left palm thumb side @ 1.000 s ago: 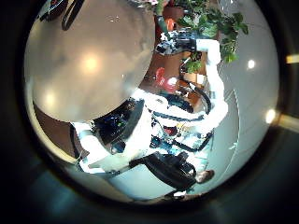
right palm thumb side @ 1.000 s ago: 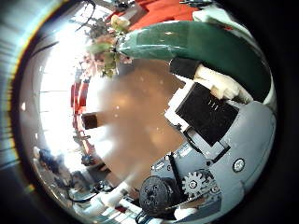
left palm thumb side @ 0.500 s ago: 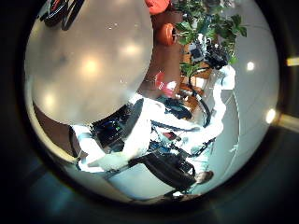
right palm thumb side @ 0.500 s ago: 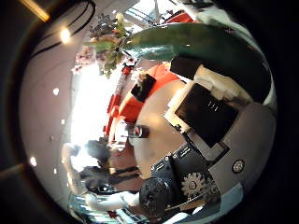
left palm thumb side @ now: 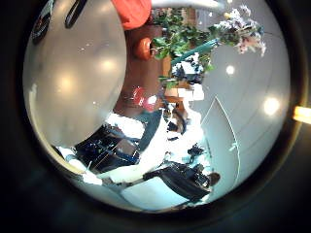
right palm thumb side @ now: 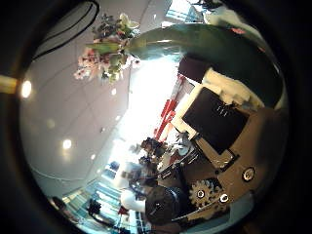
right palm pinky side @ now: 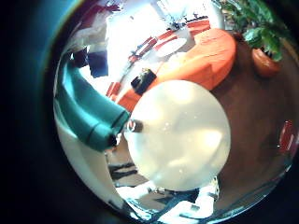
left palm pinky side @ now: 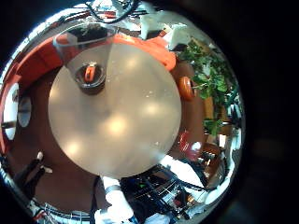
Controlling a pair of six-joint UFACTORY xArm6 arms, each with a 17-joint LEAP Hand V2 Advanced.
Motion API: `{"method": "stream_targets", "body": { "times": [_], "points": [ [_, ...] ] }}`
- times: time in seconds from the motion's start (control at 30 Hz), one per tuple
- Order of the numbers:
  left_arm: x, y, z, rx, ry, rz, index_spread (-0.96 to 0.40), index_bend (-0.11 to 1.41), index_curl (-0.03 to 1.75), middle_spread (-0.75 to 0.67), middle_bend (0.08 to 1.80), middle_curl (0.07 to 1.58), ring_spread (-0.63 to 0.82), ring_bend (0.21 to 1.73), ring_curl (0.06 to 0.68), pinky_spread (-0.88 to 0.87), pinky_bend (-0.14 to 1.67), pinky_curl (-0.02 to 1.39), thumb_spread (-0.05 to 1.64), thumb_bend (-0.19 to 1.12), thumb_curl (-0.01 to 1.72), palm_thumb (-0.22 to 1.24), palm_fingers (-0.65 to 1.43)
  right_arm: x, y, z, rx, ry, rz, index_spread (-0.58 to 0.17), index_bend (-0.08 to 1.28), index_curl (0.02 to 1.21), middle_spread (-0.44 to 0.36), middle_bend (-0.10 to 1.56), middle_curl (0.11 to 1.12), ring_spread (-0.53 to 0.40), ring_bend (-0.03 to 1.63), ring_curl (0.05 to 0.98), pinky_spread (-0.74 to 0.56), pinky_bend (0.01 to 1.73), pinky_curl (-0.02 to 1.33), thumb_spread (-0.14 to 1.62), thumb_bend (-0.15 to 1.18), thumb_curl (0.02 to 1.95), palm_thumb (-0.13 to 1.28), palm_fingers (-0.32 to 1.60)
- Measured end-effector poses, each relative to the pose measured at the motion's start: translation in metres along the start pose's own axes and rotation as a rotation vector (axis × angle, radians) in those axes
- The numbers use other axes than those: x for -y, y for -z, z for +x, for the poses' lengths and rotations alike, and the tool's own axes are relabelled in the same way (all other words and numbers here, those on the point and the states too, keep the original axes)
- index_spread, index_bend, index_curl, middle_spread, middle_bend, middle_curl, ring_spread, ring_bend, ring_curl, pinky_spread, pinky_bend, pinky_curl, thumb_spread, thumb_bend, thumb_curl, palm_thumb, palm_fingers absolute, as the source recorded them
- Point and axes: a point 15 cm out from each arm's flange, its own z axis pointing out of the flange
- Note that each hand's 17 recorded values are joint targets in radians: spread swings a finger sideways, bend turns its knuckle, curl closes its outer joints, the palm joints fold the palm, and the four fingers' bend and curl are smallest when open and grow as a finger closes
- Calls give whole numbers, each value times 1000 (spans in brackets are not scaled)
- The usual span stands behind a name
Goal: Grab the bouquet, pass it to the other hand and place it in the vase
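Right hand [right palm thumb side: 222,119] is clamped round the bouquet [right palm thumb side: 185,44], blooms clear of the palm. Background behind it has swung from tabletop to ceiling: bouquet is lifted and tilted up. Handover not begun; vase [left palm pinky side: 89,61] stands empty on the round table [left palm pinky side: 117,121].

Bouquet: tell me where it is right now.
The bouquet is close against the right hand in the right thumb side palm view, flowers poking out beyond it; the left thumb side palm view shows it held up, apart from the round table.
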Motion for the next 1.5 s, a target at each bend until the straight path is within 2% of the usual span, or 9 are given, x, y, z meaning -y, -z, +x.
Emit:
{"method": "stream_targets", "body": {
  "times": [0.2,0.47,0.7,0.8,1.13,1.27,1.37,1.4,1.5],
  "points": [
    [11,15,25,-165,-34,73,168,150,327,294,208,383,474,607,216,444,292,384,1093,-25,282,163,199,-21,-57,-24,115,84,-127,-236,1162,937,-112,1405,775,-176,1513,667,-152,1318,799,838,10,1142,1109,1130],
    [20,15,60,-333,-98,83,189,161,320,331,206,385,487,614,215,451,310,386,1016,-24,298,174,172,-49,-112,-48,204,153,-271,-230,1173,928,-111,1409,766,-176,1512,666,-151,1283,854,841,-1,1192,1108,1133],
    [13,11,80,-454,-137,37,194,160,315,356,221,389,497,618,211,454,310,383,980,-27,311,194,168,-82,-155,-75,268,183,-395,-227,1179,919,-111,1411,761,-176,1512,665,-153,1255,898,844,-4,1227,1104,1134],
    [9,6,96,-503,-161,-1,199,142,303,372,309,407,500,622,208,455,282,372,970,-26,315,204,210,-87,-161,-78,276,186,-413,-226,1180,915,-111,1412,759,-176,1512,665,-154,1245,916,845,-4,1240,1102,1135],
    [-1,3,117,-588,-213,-60,150,184,327,201,484,474,473,603,192,441,213,347,952,-22,327,255,340,-104,-191,-87,287,182,-472,-223,1185,906,-110,1414,753,-172,1511,664,-159,1212,968,849,-4,1275,1096,1137],
    [5,2,121,-611,-190,-59,56,260,385,32,733,592,255,642,198,300,166,324,964,-4,341,350,564,-108,-197,-86,283,184,-485,-222,1186,903,-110,1414,751,-169,1510,665,-161,1201,986,850,-4,1287,1095,1138],
    [8,6,120,-632,-182,-51,-51,263,429,-106,813,673,-81,936,288,23,445,419,986,28,364,502,1008,-108,-198,-85,282,177,-487,-222,1186,901,-110,1415,750,-167,1509,665,-163,1193,999,851,-5,1295,1093,1138],
    [11,7,119,-646,-176,-46,-86,255,438,-140,804,686,-162,1001,300,-55,514,435,990,41,375,553,1060,-108,-199,-84,283,173,-490,-222,1187,900,-110,1415,750,-167,1509,665,-163,1190,1003,852,-5,1297,1093,1139],
    [18,12,124,-694,-162,-23,-199,338,520,-237,868,788,-312,1182,406,-240,828,580,971,108,428,762,1253,-109,-201,-80,281,165,-497,-223,1188,901,-111,1414,750,-167,1509,666,-161,1191,1017,853,-6,1304,1088,1132]
  ]
}}
